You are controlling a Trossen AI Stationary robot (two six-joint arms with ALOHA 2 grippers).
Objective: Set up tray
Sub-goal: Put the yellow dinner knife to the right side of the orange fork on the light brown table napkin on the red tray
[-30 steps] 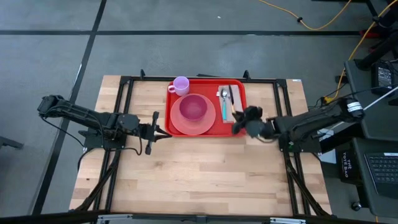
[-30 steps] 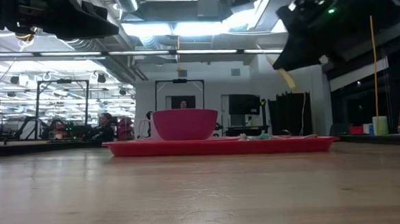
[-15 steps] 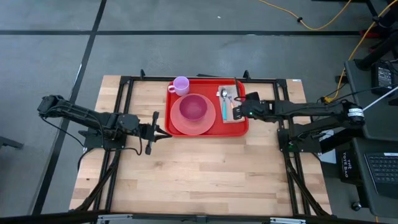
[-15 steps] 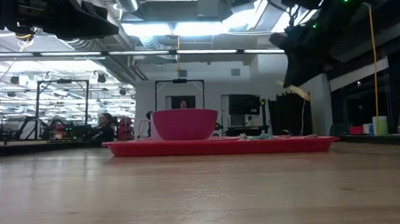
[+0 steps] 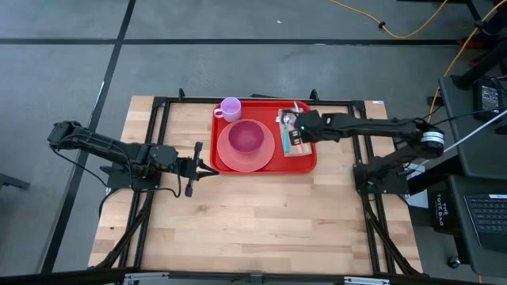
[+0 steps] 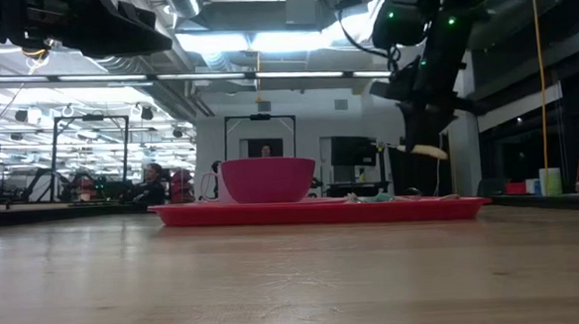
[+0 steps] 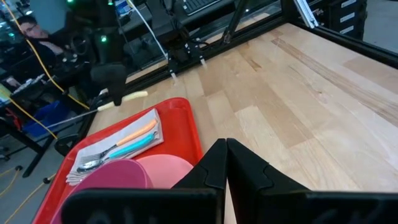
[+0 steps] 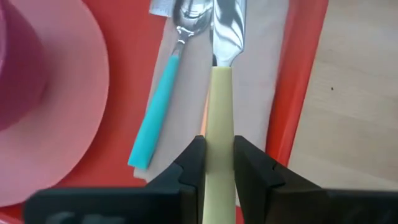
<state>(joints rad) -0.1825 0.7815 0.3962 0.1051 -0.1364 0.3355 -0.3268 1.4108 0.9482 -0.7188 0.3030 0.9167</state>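
The red tray (image 5: 306, 162) lies at the table's far middle. It bears a pink plate (image 5: 230, 158) with a pink bowl (image 5: 246, 136), a purple cup (image 5: 230, 108) and a napkin (image 8: 261, 93). A teal-handled spoon (image 8: 157, 118) and an orange-handled fork (image 7: 134, 132) lie on the napkin. My right gripper (image 5: 296, 136) hovers over the napkin, shut on a utensil with a pale yellow handle (image 8: 219, 112). My left gripper (image 5: 212, 169) hangs shut and empty above the table, just left of the tray. My right gripper pinches the utensil's pale yellow handle (image 8: 219, 134) between its two fingers (image 8: 194, 158). The fingers slant down from the table's right side and lie across the handle. In the low view the handle (image 6: 426, 152) hangs about level, lifted clear above the tray.
Bare wooden table spreads near and to both sides of the tray. A black frame (image 5: 162, 119) runs round the table's far part. Beyond the table, a person (image 7: 28, 28) sits among the room's equipment.
My right gripper has swung from the tray's near right corner a little toward the far edge, out over the napkin. It has tipped steeply downward, carrying the yellow-handled utensil clear of the tray.
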